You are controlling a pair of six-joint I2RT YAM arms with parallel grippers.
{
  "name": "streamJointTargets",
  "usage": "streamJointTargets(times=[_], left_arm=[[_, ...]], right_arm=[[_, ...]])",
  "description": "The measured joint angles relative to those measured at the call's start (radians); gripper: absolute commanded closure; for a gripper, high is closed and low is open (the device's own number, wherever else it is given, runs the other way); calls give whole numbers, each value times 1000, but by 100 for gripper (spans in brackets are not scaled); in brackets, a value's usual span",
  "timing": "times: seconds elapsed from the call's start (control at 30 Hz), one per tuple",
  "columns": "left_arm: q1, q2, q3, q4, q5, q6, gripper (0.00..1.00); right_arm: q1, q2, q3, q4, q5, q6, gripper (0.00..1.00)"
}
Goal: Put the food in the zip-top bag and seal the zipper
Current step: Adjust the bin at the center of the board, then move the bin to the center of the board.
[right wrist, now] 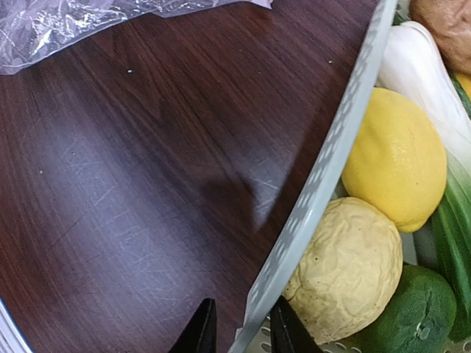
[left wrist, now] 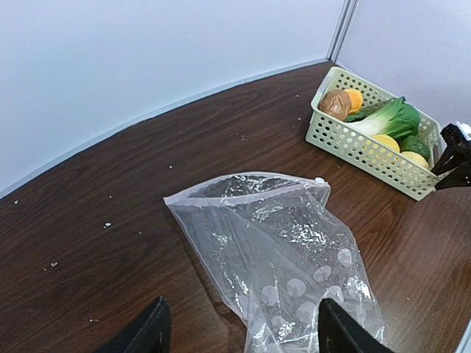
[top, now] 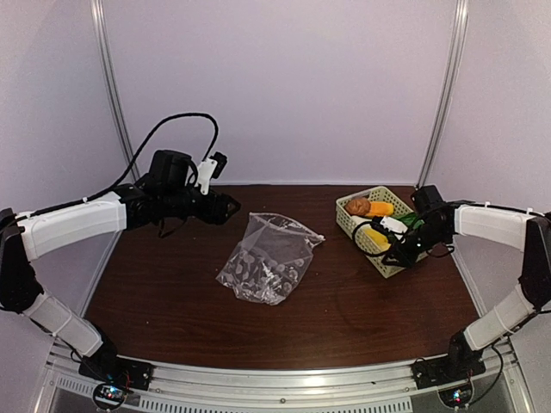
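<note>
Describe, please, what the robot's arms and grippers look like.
The left arm and right arm have white shells, black joints and loose black cables. The left gripper and right gripper are black, with two plain tapered fingers each.

Zip-top bag [top: 267, 256]: clear, crinkly, white dots, lies flat and empty just ahead of and below the wide-spread left gripper [left wrist: 246, 334]. Zipper too faint to tell. Food all in basket [left wrist: 368, 151], whose rim runs between the right gripper [right wrist: 241, 334] fingers. Lemon, wrinkled pale-yellow round piece and green piece [right wrist: 408, 312] nearest the fingertips. Bok choy [right wrist: 419, 66], brown one [right wrist: 445, 22] and orange piece [left wrist: 354, 98] farther off.
</note>
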Motion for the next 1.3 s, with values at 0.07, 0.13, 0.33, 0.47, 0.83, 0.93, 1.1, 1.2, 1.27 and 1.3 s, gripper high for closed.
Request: streamJointTargets(times=[0.07,0.13,0.33,0.47,0.83,0.93,1.1,1.2,1.27,1.3], left_arm=[[0,0,0,0,0,0,31],[0,0,0,0,0,1,31],[0,0,0,-1,1,5,31],[0,0,0,-1,1,8,31],[0,0,0,-3,4,13,30],[0,0,0,-4,14,14,30],[0,0,0,-4,25,14,30],[0,1,0,-4,27,14,30],[0,3,0,-4,27,14,30],[0,5,0,-4,27,14,30]], right_arm=[[10,6,1,-11,-35,10,72],[15,10,8,-27,-69,22,72],[-8,15,122,-91,-140,32,69],[-63,33,244,-172,-157,-27,68],[-84,61,278,-440,-17,-318,64],[-84,57,262,-426,49,-342,64],[-84,50,189,-368,150,-374,65],[-83,50,158,-321,195,-392,67],[-83,50,151,-307,207,-397,69],[-82,50,148,-302,211,-399,70]])
